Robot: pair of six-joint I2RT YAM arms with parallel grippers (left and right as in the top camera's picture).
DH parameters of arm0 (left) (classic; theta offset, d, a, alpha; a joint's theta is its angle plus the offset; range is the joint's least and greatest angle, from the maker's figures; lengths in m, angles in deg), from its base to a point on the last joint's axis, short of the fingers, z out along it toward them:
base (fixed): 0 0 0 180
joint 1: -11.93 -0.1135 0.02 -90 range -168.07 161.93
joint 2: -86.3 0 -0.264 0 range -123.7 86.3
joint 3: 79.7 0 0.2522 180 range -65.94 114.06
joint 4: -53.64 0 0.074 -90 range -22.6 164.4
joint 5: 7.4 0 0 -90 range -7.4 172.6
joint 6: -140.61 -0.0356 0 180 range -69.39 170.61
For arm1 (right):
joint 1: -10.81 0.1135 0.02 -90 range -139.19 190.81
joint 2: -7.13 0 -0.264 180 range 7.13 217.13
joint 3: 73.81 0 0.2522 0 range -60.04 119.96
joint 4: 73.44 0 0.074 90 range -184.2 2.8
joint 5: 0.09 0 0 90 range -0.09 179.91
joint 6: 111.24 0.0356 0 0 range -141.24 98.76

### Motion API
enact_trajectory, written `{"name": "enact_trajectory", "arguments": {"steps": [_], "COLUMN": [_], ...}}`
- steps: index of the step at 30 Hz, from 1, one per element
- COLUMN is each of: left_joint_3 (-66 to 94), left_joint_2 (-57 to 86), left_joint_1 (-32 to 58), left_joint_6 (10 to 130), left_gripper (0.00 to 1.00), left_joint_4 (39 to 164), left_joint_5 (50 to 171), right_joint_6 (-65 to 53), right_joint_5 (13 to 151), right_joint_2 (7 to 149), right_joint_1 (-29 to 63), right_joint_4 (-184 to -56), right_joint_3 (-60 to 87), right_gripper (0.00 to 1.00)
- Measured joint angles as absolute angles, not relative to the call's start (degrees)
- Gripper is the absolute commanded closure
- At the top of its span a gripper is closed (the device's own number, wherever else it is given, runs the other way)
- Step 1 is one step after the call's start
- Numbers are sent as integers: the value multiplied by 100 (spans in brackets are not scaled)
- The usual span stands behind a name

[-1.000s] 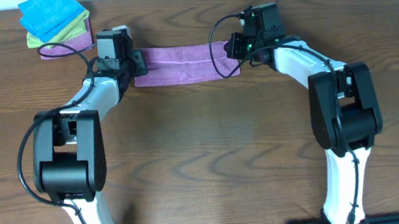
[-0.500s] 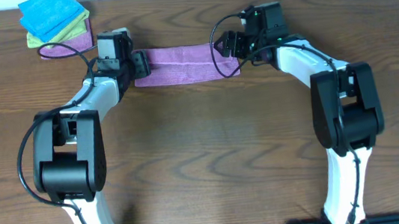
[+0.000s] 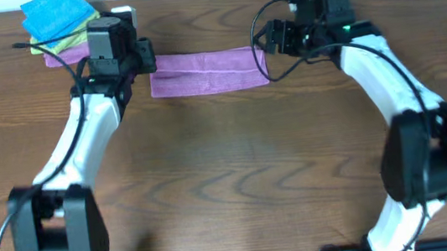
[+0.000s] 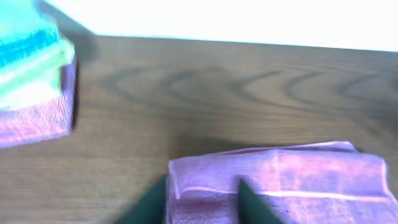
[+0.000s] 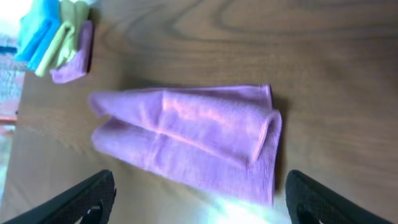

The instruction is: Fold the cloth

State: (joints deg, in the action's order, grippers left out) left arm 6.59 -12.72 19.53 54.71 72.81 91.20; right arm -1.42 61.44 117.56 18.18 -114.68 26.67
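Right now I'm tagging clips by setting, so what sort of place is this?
Probably a robotics lab bench, not a home: a left arm and right arm stand at a wood-grain table, a purple cloth lies between them, and folded spare cloths are stacked in one corner.

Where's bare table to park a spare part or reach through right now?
Free: wide table patch in front of the cloth, between left arm and right arm. Narrow strip behind the cloth, up to the back edge. Crowded: back-left corner, stacked cloths beside the left gripper.
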Motion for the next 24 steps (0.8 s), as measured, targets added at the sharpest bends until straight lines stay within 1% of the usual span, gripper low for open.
{"name": "enact_trajectory", "arguments": {"steps": [1, 2, 4, 5, 10, 11, 12, 13, 24], "left_joint_3": [686, 697, 708, 708, 708, 708, 708, 708, 705], "left_joint_2": [-1189, -1172, -1204, -1270, -1812, -2046, -2243, -2422, -3124], "left_joint_1": [2023, 2069, 2171, 2224, 2259, 2256, 2256, 2256, 2256], "left_joint_6": [5287, 5243, 5119, 5055, 4830, 4782, 4758, 4749, 4732], "left_gripper": [94, 94, 94, 94, 94, 94, 94, 94, 94], "left_joint_4": [7331, 7351, 7392, 7423, 7353, 7342, 7327, 7303, 6710], "left_joint_5": [9116, 9118, 9118, 9120, 9020, 8941, 8904, 8873, 8812], "right_joint_6": [-228, -306, -400, -418, -496, -505, -523, -542, -542], "right_joint_5": [6214, 6280, 6420, 6494, 6833, 6918, 6986, 7040, 7303], "right_joint_2": [11610, 11518, 11404, 11395, 11406, 11406, 11406, 11406, 11406], "right_joint_1": [1818, 1818, 1818, 1818, 1821, 1823, 1823, 1823, 1842], "right_joint_4": [-11693, -11855, -12170, -12321, -12812, -12863, -12902, -12911, -12893], "right_joint_3": [2676, 2683, 2709, 2713, 2711, 2711, 2711, 2711, 2711], "right_gripper": [27, 30, 40, 38, 38, 36, 32, 30, 28]}}
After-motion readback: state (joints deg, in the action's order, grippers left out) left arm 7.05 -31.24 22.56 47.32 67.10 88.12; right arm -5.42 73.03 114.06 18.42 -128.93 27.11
